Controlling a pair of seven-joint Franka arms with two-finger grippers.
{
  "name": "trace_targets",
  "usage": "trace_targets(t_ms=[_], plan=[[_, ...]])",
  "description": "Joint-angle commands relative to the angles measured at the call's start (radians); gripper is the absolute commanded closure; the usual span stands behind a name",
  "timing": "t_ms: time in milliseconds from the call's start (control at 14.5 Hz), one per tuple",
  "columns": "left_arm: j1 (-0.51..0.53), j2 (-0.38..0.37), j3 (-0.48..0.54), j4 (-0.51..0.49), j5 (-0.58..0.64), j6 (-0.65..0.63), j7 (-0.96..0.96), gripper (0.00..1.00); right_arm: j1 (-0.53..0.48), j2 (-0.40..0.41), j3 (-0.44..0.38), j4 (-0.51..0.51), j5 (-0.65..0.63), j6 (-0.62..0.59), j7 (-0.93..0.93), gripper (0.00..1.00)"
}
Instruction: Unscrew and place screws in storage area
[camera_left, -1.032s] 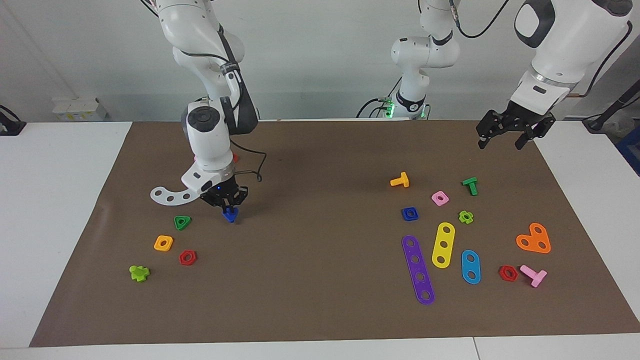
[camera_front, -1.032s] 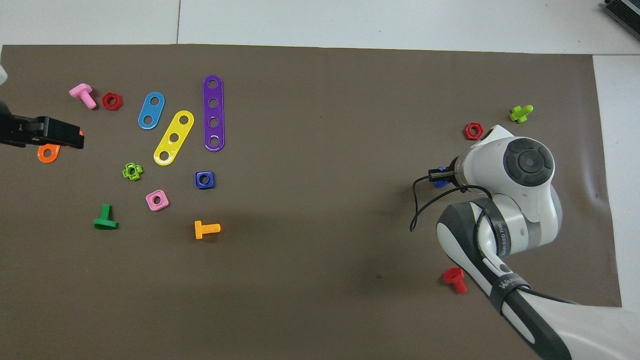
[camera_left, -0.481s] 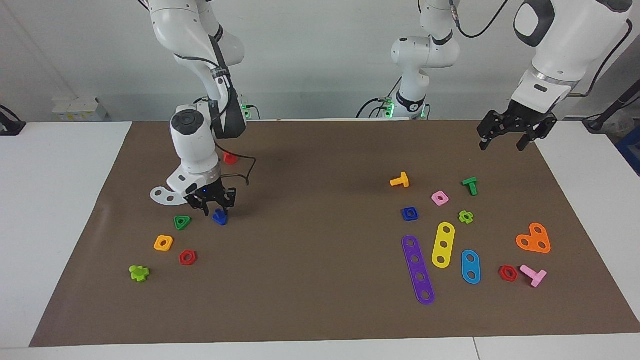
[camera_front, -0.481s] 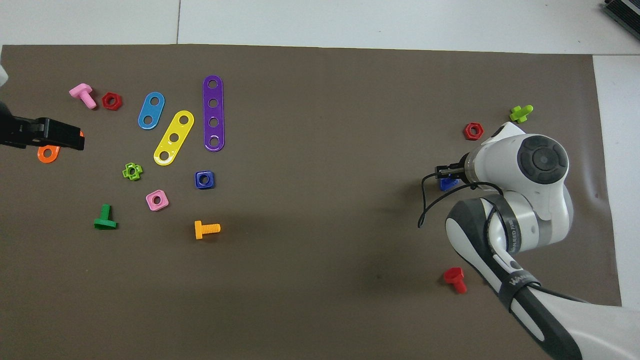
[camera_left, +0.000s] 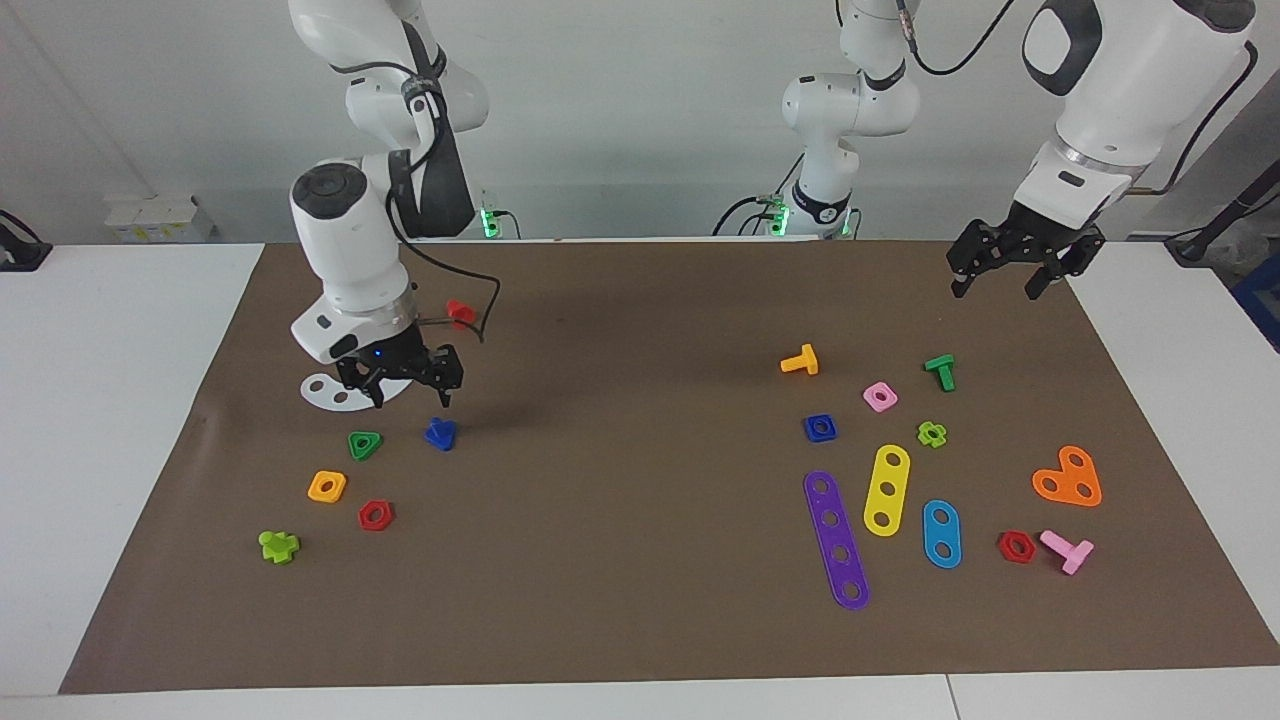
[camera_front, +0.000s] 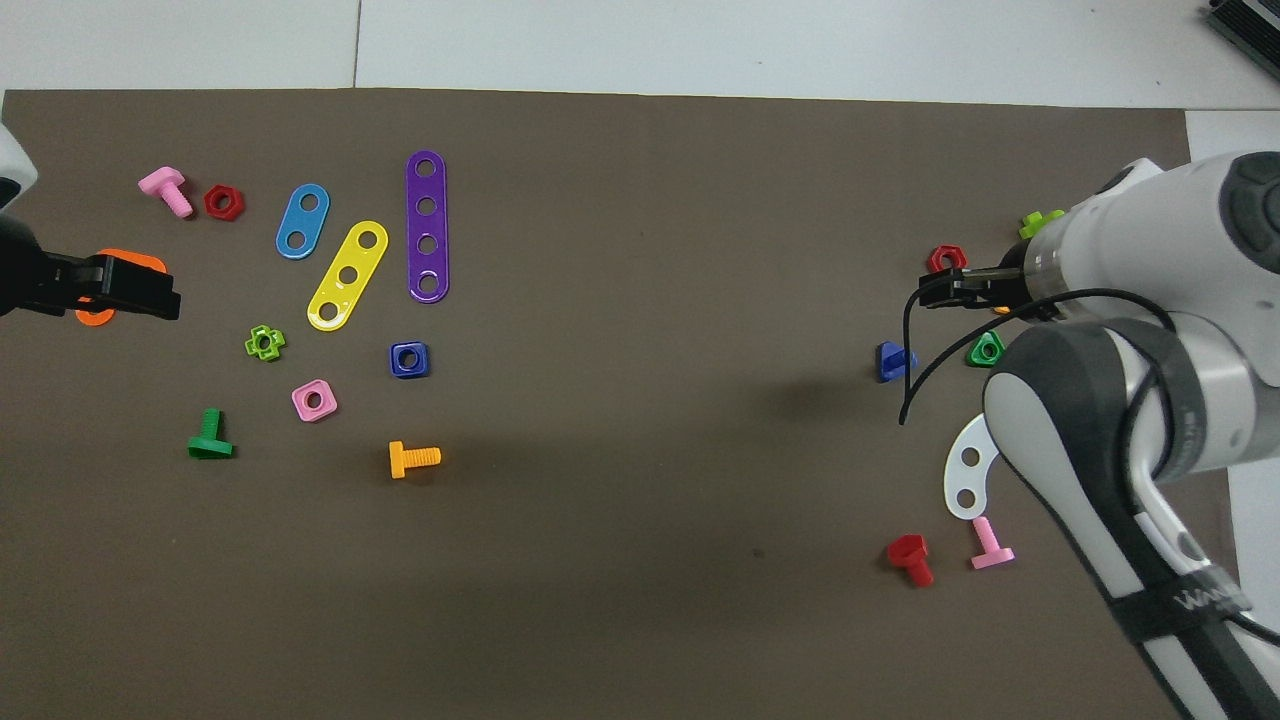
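Overhead, right pincer (camera_left: 405, 385) gapes empty above mat, half-hidden.

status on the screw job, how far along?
Done: one dark-blue screw lies loose on the brown mat, beside the green triangular nut. In hand: nothing; the right gripper is open and empty, raised over the mat. The left gripper waits open in the air at its own end. Left: no other dark-blue screw is visible, so little appears to remain.

screw (camera_left: 439, 433) on mat (camera_left: 640, 620), beside triangular nut (camera_left: 364, 444)
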Motion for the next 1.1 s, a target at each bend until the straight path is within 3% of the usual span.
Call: trace_targets(t_ms=[0, 138, 206, 344, 550, 619, 688, 757, 1032], plan=[[-0.012, -0.038, 0.003, -0.040, 0.020, 0.000, -0.017, 0.00, -0.019, -0.017, 0.003, 0.097, 0.029, -0.125, -0.020, 0.02], [-0.010, -0.036, 0.004, -0.039, 0.020, 0.008, -0.006, 0.00, -0.016, -0.042, 0.006, 0.130, 0.031, -0.179, -0.020, 0.02], [-0.010, -0.036, 0.004, -0.036, 0.020, 0.011, -0.006, 0.13, -0.015, -0.057, 0.008, 0.133, 0.040, -0.202, -0.020, 0.02], [-0.010, -0.038, 0.004, -0.026, 0.020, -0.058, -0.014, 0.99, -0.015, -0.086, 0.006, 0.141, 0.077, -0.235, -0.020, 0.02], [-0.010, -0.038, 0.004, -0.020, 0.020, -0.091, -0.008, 1.00, -0.016, -0.088, 0.005, 0.208, 0.077, -0.320, -0.020, 0.01], [-0.010, -0.038, 0.004, -0.020, 0.020, -0.084, -0.009, 1.00, -0.019, -0.078, 0.005, 0.242, 0.066, -0.349, -0.020, 0.01], [-0.010, -0.038, 0.001, -0.025, 0.020, -0.059, 0.001, 0.17, -0.022, -0.074, 0.005, 0.272, 0.057, -0.389, -0.020, 0.01], [-0.006, -0.038, 0.003, -0.025, 0.020, -0.007, 0.036, 0.00, -0.021, -0.074, 0.003, 0.286, 0.057, -0.419, -0.018, 0.01], [-0.007, -0.036, 0.003, -0.026, 0.020, 0.018, 0.055, 0.00, -0.018, -0.077, 0.002, 0.286, 0.051, -0.459, -0.020, 0.01]])
